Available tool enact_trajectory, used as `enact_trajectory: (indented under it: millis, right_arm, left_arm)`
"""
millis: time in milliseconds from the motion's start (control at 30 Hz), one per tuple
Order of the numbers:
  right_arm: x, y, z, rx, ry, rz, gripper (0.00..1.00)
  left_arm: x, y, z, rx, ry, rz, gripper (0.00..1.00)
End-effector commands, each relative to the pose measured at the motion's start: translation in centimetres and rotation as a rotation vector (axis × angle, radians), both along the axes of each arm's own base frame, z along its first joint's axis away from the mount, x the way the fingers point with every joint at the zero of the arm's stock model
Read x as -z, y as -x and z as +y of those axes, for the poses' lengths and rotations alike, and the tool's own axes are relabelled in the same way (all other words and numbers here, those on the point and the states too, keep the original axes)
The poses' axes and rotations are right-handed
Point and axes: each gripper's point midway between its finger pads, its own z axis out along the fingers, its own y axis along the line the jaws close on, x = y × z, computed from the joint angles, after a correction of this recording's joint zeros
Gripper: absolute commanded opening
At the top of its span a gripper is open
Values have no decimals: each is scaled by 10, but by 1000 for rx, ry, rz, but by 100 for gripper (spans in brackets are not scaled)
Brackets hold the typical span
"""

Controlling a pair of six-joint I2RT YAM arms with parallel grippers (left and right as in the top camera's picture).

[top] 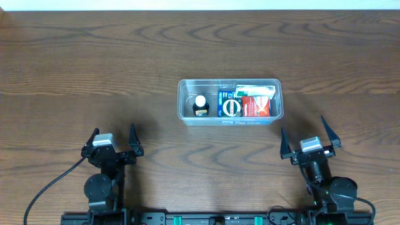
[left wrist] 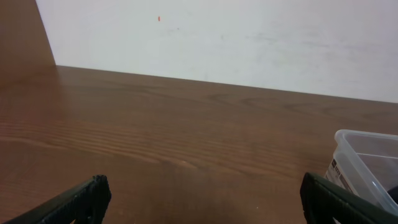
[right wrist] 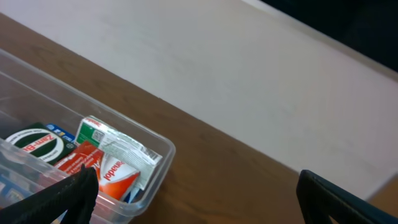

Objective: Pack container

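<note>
Container of clear rectangular plastic [top: 185, 100] sits mid-way across the brown wood-grain worktop [top: 94, 62]. It holds a small dark white-capped bottle [top: 200, 105], a blue packet [top: 224, 106] and a red sachet [top: 256, 106], side by side so they fit. Left claw [top: 114, 132] and right claw [top: 304, 128] hang nearer the robot, jaws apart and empty, probably because packing looks done.

Clear container [top: 200, 120]; brown wood-grain table [top: 94, 62]; red packet [top: 256, 107]; blue packet [top: 222, 103]; green-white packet [top: 255, 90]; black bottle [top: 200, 110], white cap [top: 200, 100].
</note>
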Motion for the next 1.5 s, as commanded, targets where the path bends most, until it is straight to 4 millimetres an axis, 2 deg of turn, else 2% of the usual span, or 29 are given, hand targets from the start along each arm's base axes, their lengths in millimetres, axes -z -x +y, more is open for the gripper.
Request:
enact_trajectory:
  millis: [0,233,1467]
  right_arm:
    - [4,-1,-12,64,-86,26,99]
    - [27,-1,-17,100,-116,123,99]
    - [26,-2,-18,103,-115,121,99]
  left_arm:
    - [16,1,1,-4,-6,50,98]
    - [16,1,1,-4,-6,50,98]
    - [16,1,1,-4,-6,51,98]
